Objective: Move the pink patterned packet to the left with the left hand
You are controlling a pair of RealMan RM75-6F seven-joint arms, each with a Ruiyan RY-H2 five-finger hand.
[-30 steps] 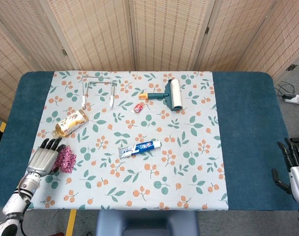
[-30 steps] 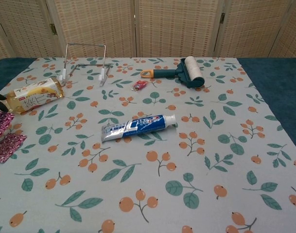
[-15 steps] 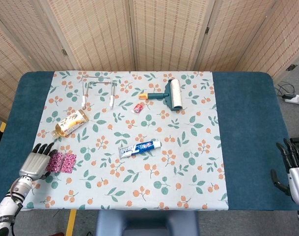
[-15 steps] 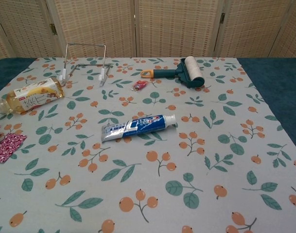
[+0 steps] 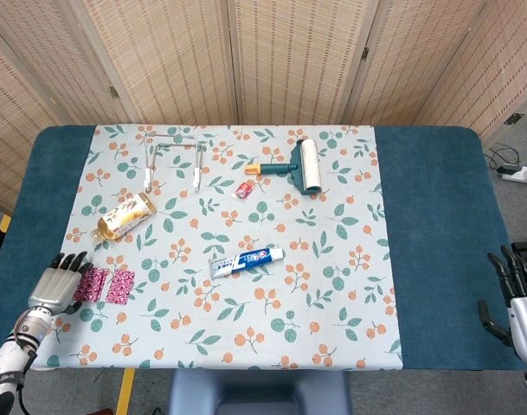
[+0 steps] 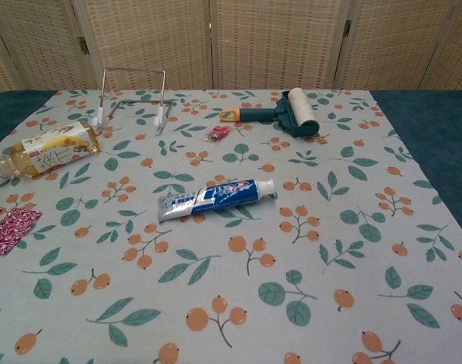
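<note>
The pink patterned packet (image 5: 107,284) lies flat near the left edge of the floral cloth; in the chest view the packet (image 6: 11,228) shows at the left border. My left hand (image 5: 55,284) sits just left of it in the head view, fingers spread, with the fingertips at or just over the packet's left end and nothing held. The chest view does not show this hand. My right hand (image 5: 516,304) hangs open at the far right edge of the head view, off the table.
A drink bottle (image 5: 122,216) lies above the packet. A toothpaste tube (image 5: 246,259) is mid-table, with a small red item (image 5: 244,189), a lint roller (image 5: 300,166) and a wire stand (image 5: 172,156) further back. Bare blue table (image 5: 38,207) lies to the left.
The left hand let go of the packet and drew back left and toward the front edge. The packet, crumpled upright a second ago, now lies flat.
</note>
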